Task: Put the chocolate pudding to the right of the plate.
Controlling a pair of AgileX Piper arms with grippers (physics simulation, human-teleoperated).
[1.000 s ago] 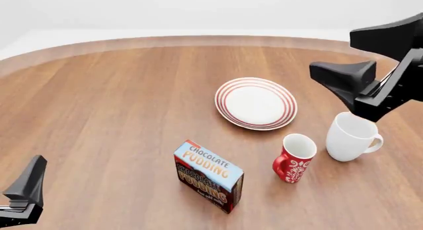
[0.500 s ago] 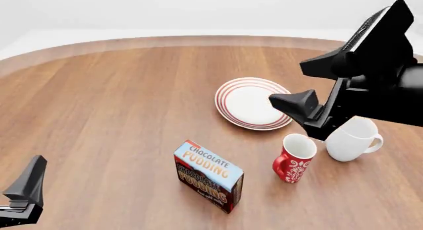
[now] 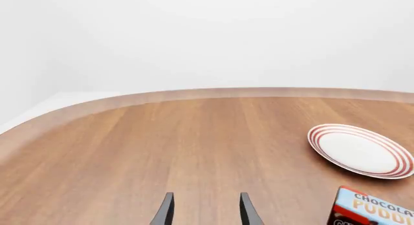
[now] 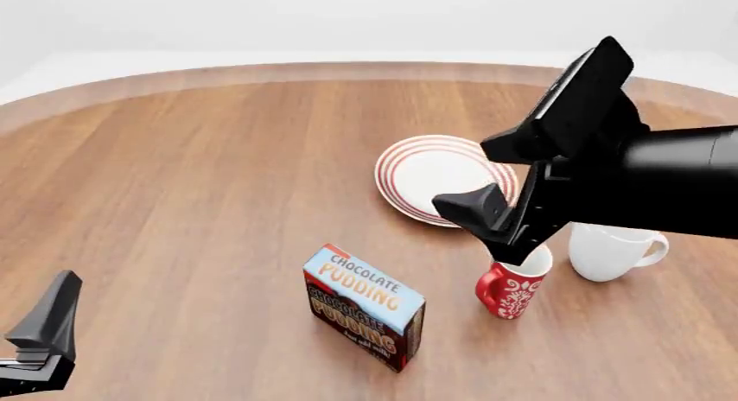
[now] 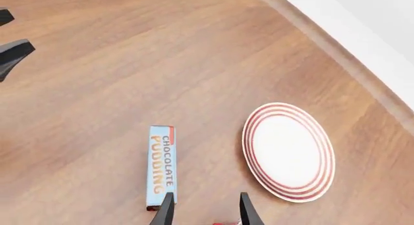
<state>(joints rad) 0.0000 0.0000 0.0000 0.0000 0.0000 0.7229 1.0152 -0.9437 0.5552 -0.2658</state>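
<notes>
Front view, far left: the left gripper [image 4: 41, 345] sits low at the table [image 4: 196, 185] edge, only partly in frame; its own wrist view shows the fingers [image 3: 166, 213] parted with nothing between them. The chocolate pudding [image 4: 363, 306] stands upright on the wood, nearer the camera than the plate [image 4: 429, 181] and to its left, well apart from it. The right wrist view looks down on the carton's blue top. The right gripper [image 4: 507, 189] hangs on the near side of the plate, jaws apart and empty. Partly beneath it stand a red mug [image 4: 510, 289] and a white mug [image 4: 606, 250], the former barely visible in the right wrist view.
</notes>
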